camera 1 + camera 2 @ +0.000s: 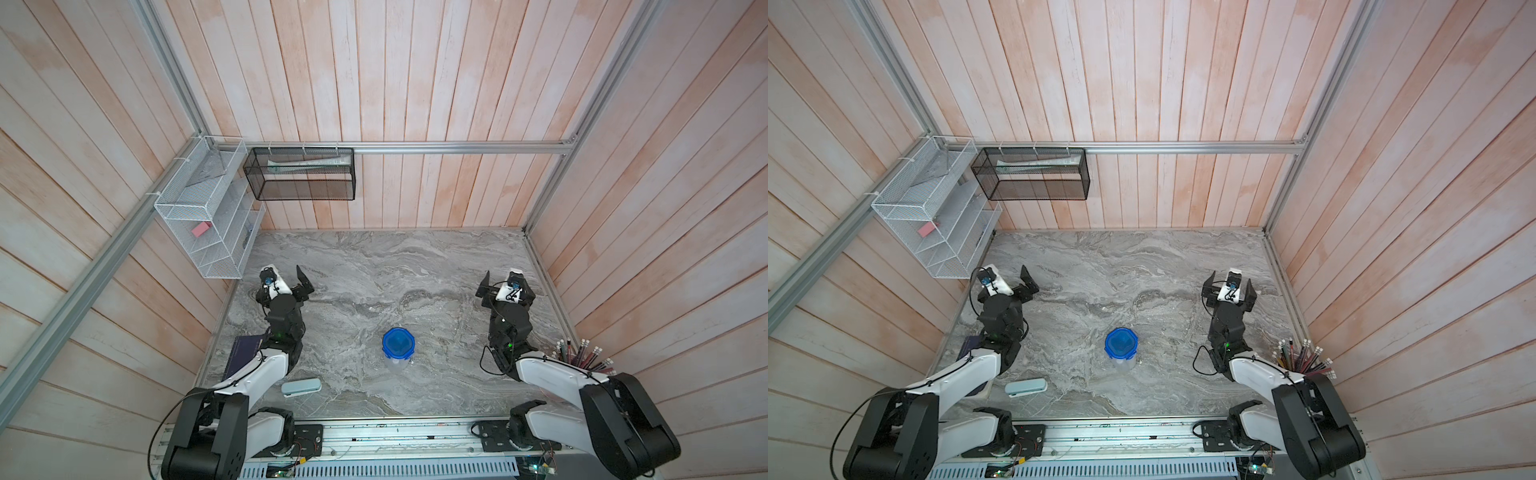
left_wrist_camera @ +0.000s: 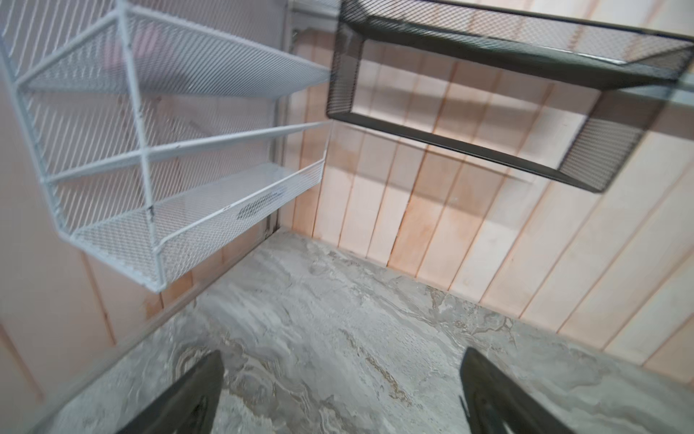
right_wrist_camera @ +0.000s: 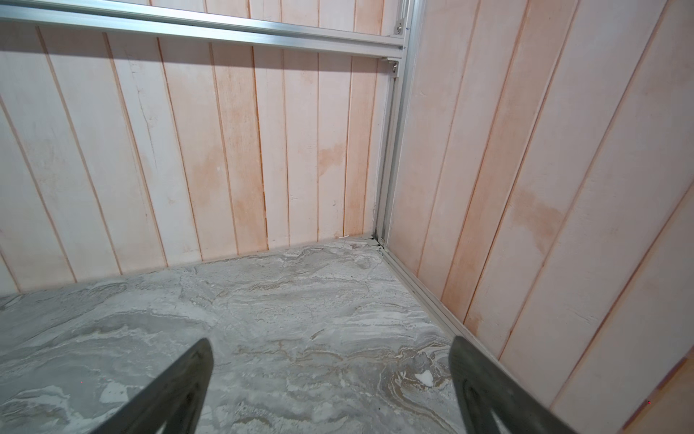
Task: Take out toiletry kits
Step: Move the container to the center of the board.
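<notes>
The toiletry kits are hidden in every view. A clear jar with a blue clip lid (image 1: 398,345) (image 1: 1121,343) stands near the middle front of the marble table, lid on, and from above its inside does not show. My left gripper (image 1: 284,277) (image 1: 1008,277) (image 2: 342,355) hovers open at the table's left, pointing at the back left corner. At the right, my right gripper (image 1: 506,280) (image 1: 1230,279) (image 3: 330,342) is open too, facing the back right corner. Only bare marble lies between each pair of fingers.
A pale blue oblong case (image 1: 301,387) lies at the front left, by a dark blue book (image 1: 245,353) under the left arm. A cup of pencils (image 1: 579,353) stands at the right edge. A white mesh shelf (image 1: 208,216) and a black mesh basket (image 1: 299,174) hang on the walls.
</notes>
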`<move>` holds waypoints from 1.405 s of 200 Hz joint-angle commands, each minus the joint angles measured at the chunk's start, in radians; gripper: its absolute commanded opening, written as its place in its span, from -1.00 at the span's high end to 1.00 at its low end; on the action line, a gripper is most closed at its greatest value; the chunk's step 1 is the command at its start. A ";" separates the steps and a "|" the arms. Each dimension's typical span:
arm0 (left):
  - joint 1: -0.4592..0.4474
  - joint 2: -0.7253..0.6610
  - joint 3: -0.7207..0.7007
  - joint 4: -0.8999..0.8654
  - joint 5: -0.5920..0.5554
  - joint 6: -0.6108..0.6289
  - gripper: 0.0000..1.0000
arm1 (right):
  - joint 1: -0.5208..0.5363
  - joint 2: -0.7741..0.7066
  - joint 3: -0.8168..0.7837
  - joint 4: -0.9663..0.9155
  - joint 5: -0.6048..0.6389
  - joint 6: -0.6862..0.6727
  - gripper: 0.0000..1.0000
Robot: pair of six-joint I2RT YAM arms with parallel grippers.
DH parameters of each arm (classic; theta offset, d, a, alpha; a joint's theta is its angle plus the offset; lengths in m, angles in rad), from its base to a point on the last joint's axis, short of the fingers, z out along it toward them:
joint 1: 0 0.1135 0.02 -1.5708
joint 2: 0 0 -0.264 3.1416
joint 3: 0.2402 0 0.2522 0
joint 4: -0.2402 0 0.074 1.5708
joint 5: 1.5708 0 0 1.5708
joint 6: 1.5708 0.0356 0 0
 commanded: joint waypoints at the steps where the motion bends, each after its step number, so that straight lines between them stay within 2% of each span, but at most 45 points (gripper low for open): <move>1: 0.003 -0.058 0.084 -0.399 -0.063 -0.229 -1.00 | 0.084 -0.072 0.132 -0.427 0.167 0.104 -0.96; 19: 0.015 -0.087 0.121 -0.471 0.053 -0.243 -1.00 | 0.125 -0.129 0.219 -0.701 0.066 0.259 -0.96; 43: 0.052 -0.113 0.184 -0.588 0.238 -0.266 -1.00 | 0.199 -0.212 0.247 -0.890 -0.020 0.413 -0.91; 59: 0.051 -0.152 0.194 -0.639 0.331 -0.280 -0.95 | 0.234 -0.249 0.254 -0.990 -0.109 0.494 -0.81; 69: 0.038 -0.184 0.200 -0.677 0.403 -0.281 -0.90 | 0.249 -0.270 0.253 -1.045 -0.194 0.534 -0.72; 88: -0.038 -0.237 0.250 -0.808 0.459 -0.288 -0.89 | 0.253 -0.307 0.243 -1.105 -0.404 0.577 -0.66; 112: -0.165 -0.270 0.312 -0.975 0.522 -0.293 -0.86 | 0.253 -0.379 0.202 -1.094 -0.652 0.605 -0.64; 132: -0.276 -0.287 0.311 -1.067 0.543 -0.316 -0.87 | 0.253 -0.439 0.155 -1.042 -0.833 0.654 -0.71; 141: -0.325 -0.296 0.296 -1.086 0.555 -0.328 -0.89 | 0.253 -0.456 0.130 -1.002 -0.919 0.686 -0.74; 164: -0.419 -0.308 0.270 -1.084 0.690 -0.355 -0.92 | 0.253 -0.458 0.064 -0.872 -1.115 0.783 -0.75; 172: -0.456 -0.307 0.271 -1.093 0.704 -0.370 -0.92 | 0.252 -0.452 0.042 -0.826 -1.165 0.810 -0.73; 204: -0.586 -0.322 0.243 -1.108 0.727 -0.463 -0.97 | 0.254 -0.457 -0.030 -0.771 -1.267 0.881 -0.66; 233: -0.661 -0.307 0.114 -0.930 0.830 -0.579 -1.00 | 0.272 -0.458 -0.115 -0.667 -1.324 0.962 -0.59; 265: -0.705 -0.259 0.073 -0.875 0.843 -0.606 -1.00 | 0.334 -0.439 -0.093 -0.716 -1.283 0.901 -0.64; 281: -0.716 -0.275 0.055 -0.859 0.820 -0.601 -1.00 | 0.370 -0.449 -0.050 -0.863 -1.171 0.805 -0.66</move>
